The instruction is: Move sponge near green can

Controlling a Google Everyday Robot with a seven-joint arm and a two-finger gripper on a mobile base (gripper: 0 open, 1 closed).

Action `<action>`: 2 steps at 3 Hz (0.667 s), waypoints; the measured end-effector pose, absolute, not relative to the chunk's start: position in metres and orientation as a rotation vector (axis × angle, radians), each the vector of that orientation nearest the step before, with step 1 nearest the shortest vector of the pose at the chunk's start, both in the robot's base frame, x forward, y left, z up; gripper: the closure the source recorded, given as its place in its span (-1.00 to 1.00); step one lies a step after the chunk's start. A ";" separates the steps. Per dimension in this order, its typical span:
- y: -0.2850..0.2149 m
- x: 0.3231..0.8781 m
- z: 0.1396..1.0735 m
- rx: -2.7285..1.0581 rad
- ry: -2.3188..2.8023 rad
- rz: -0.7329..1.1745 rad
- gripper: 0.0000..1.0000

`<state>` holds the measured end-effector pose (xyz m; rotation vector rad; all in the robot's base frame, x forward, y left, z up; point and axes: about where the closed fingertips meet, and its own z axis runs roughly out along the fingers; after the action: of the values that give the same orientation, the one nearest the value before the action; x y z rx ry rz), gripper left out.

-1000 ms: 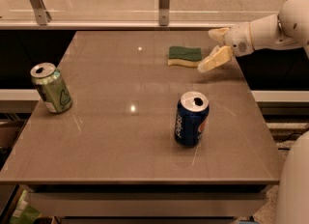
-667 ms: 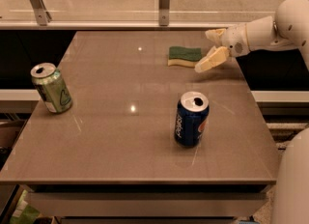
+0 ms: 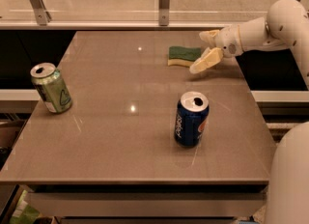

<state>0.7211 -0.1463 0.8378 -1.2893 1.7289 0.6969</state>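
Two cans stand on the brown tabletop [image 3: 120, 141]: the light green metal drink can [image 3: 52, 88] at the left of the frame, and the dark blue Pepsi can [image 3: 191, 119] at lower centre. The flat, wavy-edged, green-topped yellow foam sponge [image 3: 183, 55] lies at upper centre, well apart from the green can. Just right of it hangs the cream two-finger gripper [image 3: 206, 49], fingers spread, holding nothing. I'd worry that a shallow pinch slips off something so flat, or that a low carry leftwards topples the green can.
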 end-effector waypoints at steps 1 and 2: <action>-0.141 0.721 0.828 -1.307 1.742 0.702 -1.00; -0.136 0.720 0.819 -1.328 1.759 0.707 -1.00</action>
<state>0.7197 -0.1357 0.8191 -1.3278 1.7589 0.7066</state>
